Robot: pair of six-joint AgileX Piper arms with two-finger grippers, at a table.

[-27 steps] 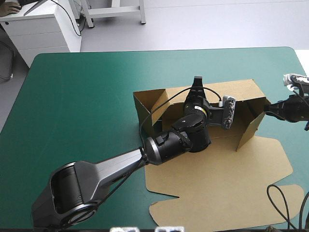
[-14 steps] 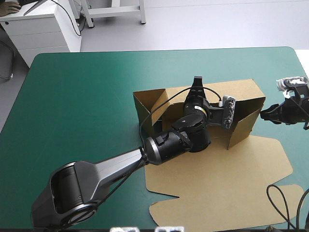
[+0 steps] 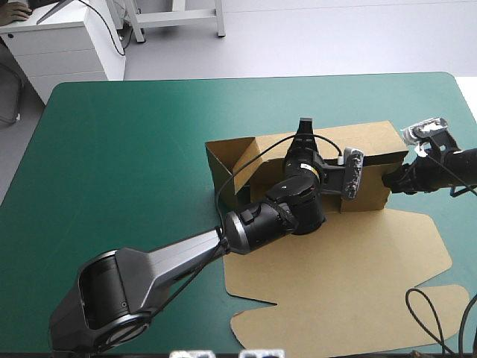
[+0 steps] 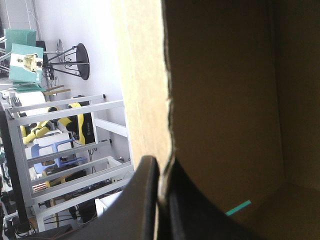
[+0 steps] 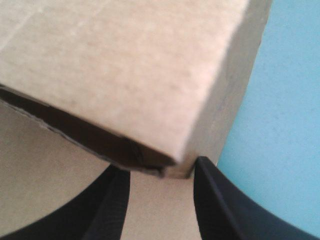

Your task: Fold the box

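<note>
The brown box lies right of the table's middle, its back and side walls raised and its flat lid sheet spread toward the front right. My left gripper reaches inside the box to the back wall. In the left wrist view its black fingers are pinched on a board edge. My right gripper is at the box's right wall. Its fingers stand apart, and the wall's corner sits between the tips of the right gripper.
The teal-green cover stretches wide to the left of the box. The flat sheet's front flap comes close to the table's front edge. The table's right edge is just beyond my right gripper.
My right gripper has moved left and pushed the right wall flap inward, from angled out to standing against the box. The left arm has not moved.
</note>
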